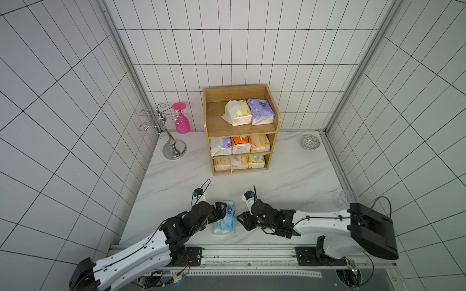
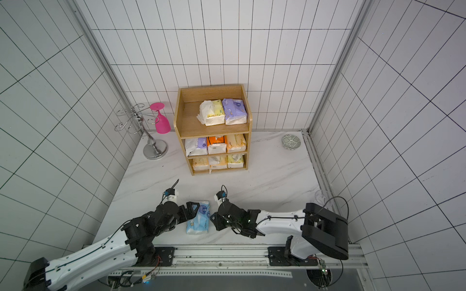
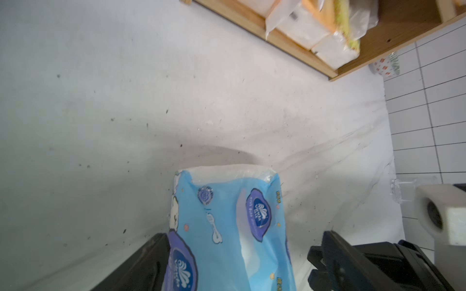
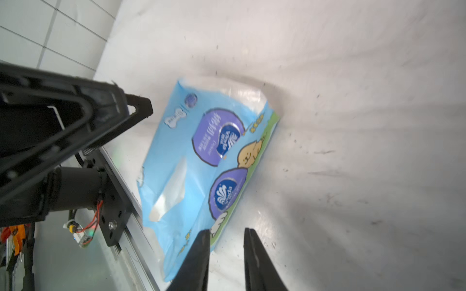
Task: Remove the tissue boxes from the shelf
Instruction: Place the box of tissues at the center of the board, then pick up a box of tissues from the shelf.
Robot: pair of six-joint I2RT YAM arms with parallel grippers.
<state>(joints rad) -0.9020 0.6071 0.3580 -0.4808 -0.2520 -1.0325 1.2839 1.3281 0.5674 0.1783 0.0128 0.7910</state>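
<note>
Pink goblet (image 1: 182, 121) hangs inverted on wire rack (image 1: 174, 148); patterned bowl (image 1: 310, 141) well apart.

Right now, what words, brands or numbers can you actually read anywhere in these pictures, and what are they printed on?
"Vinda": printed twice on the light blue tissue pack, read in the right wrist view.
Smaller print on that pack: too blurred to read.
Print on the other tissue packs in the shelf: too small to read.
</note>
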